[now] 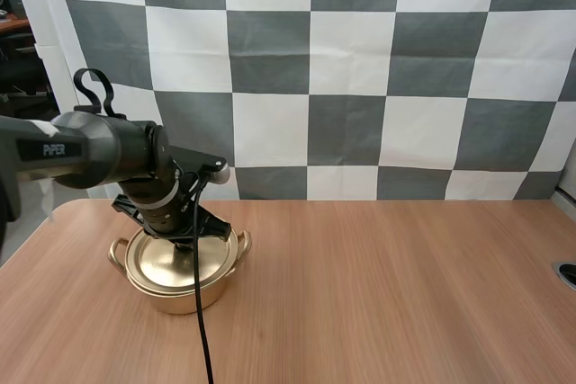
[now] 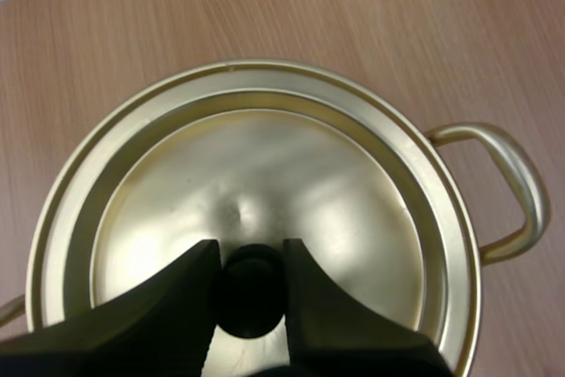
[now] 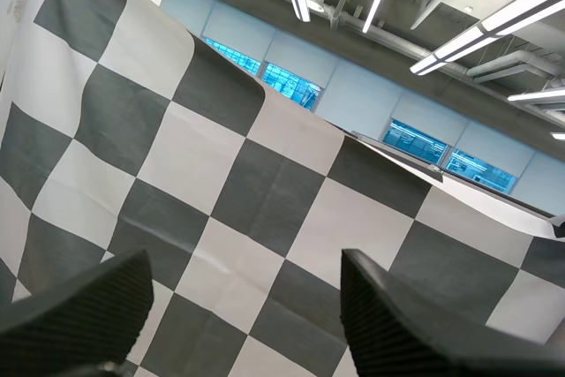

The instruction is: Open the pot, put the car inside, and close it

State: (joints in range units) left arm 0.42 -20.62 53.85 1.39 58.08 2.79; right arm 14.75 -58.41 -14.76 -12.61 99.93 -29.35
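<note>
A golden pot [image 1: 184, 292] stands on the left part of the wooden table [image 1: 378, 294], with its golden lid [image 1: 166, 263] seated on the rim. My left gripper [image 1: 184, 242] comes down from above onto the middle of the lid. In the left wrist view its two black fingers [image 2: 190, 297] press against both sides of the lid's [image 2: 265, 174] black knob [image 2: 252, 299], so my left gripper [image 2: 250, 260] is shut on the knob. My right gripper [image 3: 245, 264] is open, its fingers wide apart with nothing between them.
The pot's loop handles [image 2: 521, 192] stick out at its sides. The table's left edge runs close to the pot. A dark round fitting [image 1: 567, 273] sits at the table's right edge. Bare wood stretches to the right of the pot.
</note>
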